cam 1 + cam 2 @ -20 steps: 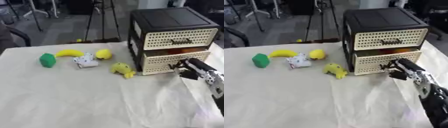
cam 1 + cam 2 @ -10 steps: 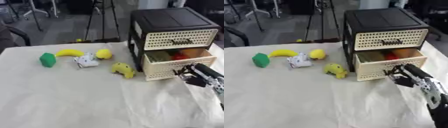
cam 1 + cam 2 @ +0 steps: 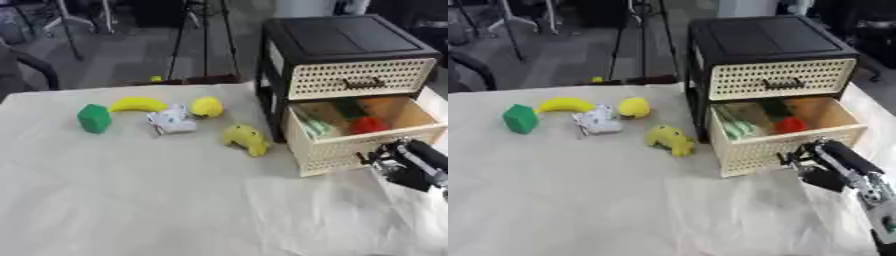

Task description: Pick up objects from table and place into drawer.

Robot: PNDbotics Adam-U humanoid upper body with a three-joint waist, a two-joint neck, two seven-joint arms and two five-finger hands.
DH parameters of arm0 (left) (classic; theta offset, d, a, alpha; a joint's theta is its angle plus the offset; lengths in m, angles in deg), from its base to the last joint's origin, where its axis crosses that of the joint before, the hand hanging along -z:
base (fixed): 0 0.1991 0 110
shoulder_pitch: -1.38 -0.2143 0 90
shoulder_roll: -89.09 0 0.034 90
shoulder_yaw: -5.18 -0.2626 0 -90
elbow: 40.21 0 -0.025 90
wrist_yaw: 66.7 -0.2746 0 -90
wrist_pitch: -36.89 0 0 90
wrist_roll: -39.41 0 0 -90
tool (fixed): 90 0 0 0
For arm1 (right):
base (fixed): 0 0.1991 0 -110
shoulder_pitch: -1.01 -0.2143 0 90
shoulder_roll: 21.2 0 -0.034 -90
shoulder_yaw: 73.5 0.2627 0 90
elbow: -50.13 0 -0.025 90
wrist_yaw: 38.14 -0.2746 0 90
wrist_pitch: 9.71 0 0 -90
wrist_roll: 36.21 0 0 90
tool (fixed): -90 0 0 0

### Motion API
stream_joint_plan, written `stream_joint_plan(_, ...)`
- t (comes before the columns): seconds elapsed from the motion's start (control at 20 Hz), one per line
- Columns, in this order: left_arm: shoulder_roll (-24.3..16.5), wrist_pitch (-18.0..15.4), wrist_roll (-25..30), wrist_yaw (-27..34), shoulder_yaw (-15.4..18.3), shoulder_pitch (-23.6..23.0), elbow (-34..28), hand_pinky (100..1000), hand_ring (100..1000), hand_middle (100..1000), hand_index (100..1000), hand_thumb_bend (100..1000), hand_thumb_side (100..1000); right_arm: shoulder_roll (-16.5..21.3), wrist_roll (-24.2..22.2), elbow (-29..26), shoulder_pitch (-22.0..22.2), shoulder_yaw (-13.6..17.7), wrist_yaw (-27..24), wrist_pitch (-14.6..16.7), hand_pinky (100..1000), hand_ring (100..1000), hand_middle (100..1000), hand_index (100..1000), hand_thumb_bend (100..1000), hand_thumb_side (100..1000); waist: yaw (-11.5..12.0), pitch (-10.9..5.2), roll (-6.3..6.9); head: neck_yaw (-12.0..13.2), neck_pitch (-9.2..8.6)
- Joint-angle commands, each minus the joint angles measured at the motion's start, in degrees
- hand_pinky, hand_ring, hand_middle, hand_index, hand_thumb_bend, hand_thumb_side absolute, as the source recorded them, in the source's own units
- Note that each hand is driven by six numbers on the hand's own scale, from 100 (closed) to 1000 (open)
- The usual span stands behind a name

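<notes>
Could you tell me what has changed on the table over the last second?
The right hand, fingers curled at the front of the lower drawer, has pulled it out toward the robot; from nearly shut it now stands open, showing a red thing and green things inside. The green block, banana and the other items on the cloth have stayed put. The upper drawer is still shut.

Right hand [image 3: 815, 159] sits curled at the front of the pulled-out lower drawer [image 3: 773, 148], red and green stuff inside. Banana [image 3: 564, 104], green block [image 3: 520, 118] on the cloth.
</notes>
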Motion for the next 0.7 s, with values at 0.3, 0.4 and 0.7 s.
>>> stream_joint_plan(0.3, -1.2, -0.1, 0.9, -0.4, 0.0, 0.4, 0.1, 581, 476, 577, 730, 494, 861, 1.5, -0.1, -6.3, 3.1, 1.8, -2.1, -0.4, 100, 100, 100, 442, 100, 892, -0.4, -0.07, -0.15, 0.3, -0.29)
stream_joint_plan(0.4, -1.3, -0.1, 1.0, -0.4, -0.2, 0.4, 0.3, 581, 476, 577, 730, 492, 863, 1.3, 0.2, -7.4, 4.0, 2.1, -2.5, -0.5, 100, 100, 100, 461, 100, 877, -0.5, -0.01, -0.18, 0.4, -0.33)
stream_joint_plan(0.7, -1.4, -0.3, 1.7, -0.7, -0.8, 0.7, 0.9, 581, 475, 578, 731, 488, 867, 0.1, 6.1, -9.7, 5.3, 2.5, -3.7, -1.0, 100, 100, 150, 659, 100, 810, -0.9, 0.06, -0.18, 0.6, -0.39)
